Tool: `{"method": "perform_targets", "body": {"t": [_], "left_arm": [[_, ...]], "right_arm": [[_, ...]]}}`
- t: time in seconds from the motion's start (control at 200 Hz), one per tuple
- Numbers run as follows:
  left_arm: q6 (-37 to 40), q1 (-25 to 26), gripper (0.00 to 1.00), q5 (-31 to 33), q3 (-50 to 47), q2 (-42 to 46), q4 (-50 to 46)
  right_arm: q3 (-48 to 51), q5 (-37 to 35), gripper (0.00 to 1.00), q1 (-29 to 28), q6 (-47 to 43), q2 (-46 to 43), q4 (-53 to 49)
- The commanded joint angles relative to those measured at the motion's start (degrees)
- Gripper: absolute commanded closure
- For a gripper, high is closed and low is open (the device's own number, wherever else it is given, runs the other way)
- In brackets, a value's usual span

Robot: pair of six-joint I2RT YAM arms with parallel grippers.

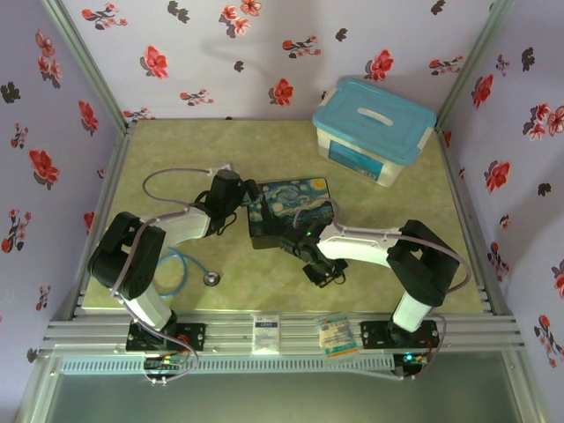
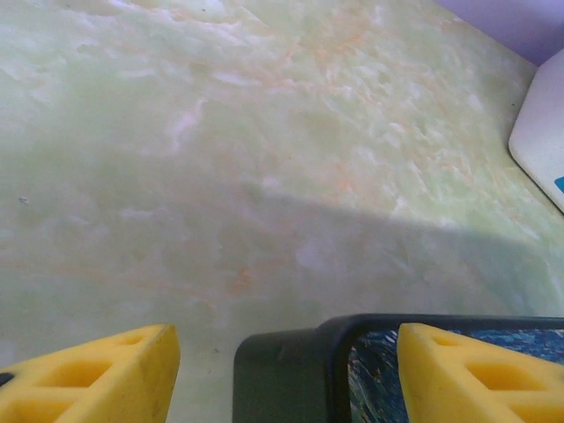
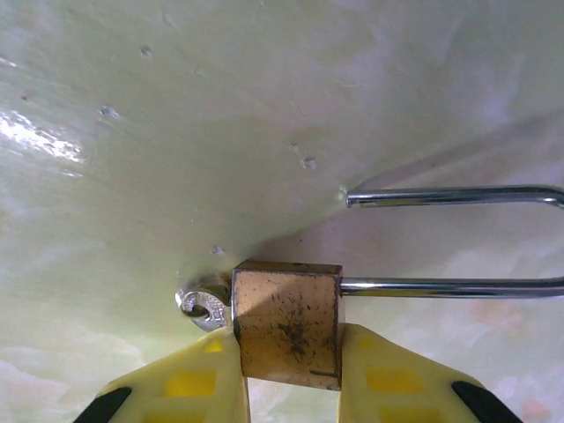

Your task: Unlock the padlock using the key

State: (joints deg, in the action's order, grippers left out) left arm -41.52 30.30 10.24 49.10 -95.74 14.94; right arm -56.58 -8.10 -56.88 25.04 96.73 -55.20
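My right gripper (image 3: 286,345) is shut on the small brass padlock (image 3: 286,322), with a yellow finger (image 3: 198,383) on each side of its body. The silver shackle (image 3: 458,198) points right; its upper leg ends free, clear of the body. The key's (image 3: 204,304) small metal head sticks out of the padlock's left end, just above the table. In the top view the right gripper (image 1: 320,270) hangs low in front of the painted box (image 1: 291,207). My left gripper (image 2: 286,366) is open and straddles the box's dark corner (image 2: 291,379).
A clear bin with a blue lid (image 1: 374,128) stands at the back right; its white edge (image 2: 542,141) shows in the left wrist view. A round grey disc (image 1: 212,278) on a blue tube (image 1: 176,264) lies near the left arm's base.
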Motion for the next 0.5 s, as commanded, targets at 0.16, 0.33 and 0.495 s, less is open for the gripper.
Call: {"method": "perform_targets", "body": {"t": [0.16,0.33,0.495], "left_arm": [[2.8,-1.1,0.33,-1.0,-0.3,4.4,-8.0],[3.8,-1.1,0.29,-1.1,-2.4,10.3,-10.8],[4.4,-0.8,0.25,-1.4,-6.0,19.3,-15.2]], "right_arm": [[1.5,-4.3,0.46,0.8,2.7,0.2,-7.6],[1.4,-5.8,0.31,1.2,4.0,-4.3,-7.6],[4.5,-3.8,0.23,2.0,13.6,-13.4,1.2]]}}
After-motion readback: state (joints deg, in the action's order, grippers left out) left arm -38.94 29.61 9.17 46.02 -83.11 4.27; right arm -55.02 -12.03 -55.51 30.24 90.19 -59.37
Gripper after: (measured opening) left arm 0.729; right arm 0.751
